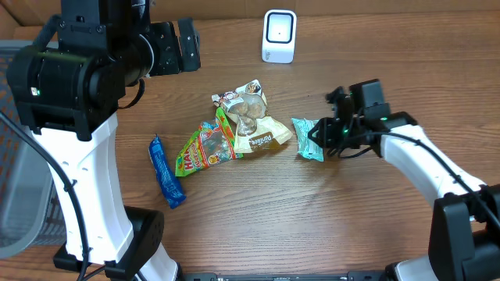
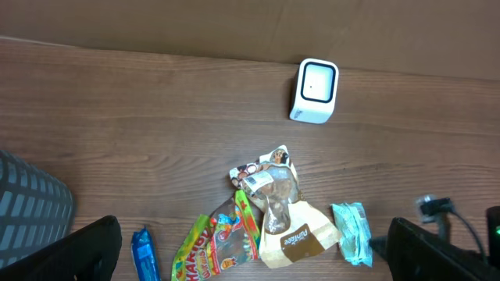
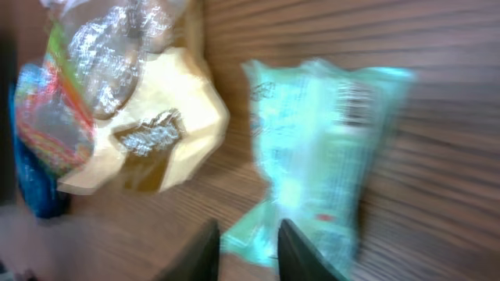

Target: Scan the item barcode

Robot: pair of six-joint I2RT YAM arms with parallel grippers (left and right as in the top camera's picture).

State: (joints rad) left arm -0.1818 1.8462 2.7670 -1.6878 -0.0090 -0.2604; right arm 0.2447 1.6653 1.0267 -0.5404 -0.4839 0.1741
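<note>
On the wood table, right of the snack pile: teal packet (image 1: 307, 139) appears to lie flat, well apart from the white scanner (image 1: 279, 35) at the far edge.
Right gripper (image 3: 244, 248): fingers nearly together, above the packet; the wrist view is blurred.
Left gripper (image 1: 181, 47): spread wide, empty, raised at far left.
Progress: early, by my reading. Packet not yet gripped or shown to the scanner.
Left to do: grip, lift, carry across, turn barcode to the scanner face.
Pile: beige pouch (image 1: 262, 139), gummy bag (image 1: 205, 148), blue bar (image 1: 166, 173).
Surface: table (image 1: 312, 226), brown wood grain, matte.
Room: only a grey slatted bin (image 2: 31, 207) at left shows.
</note>
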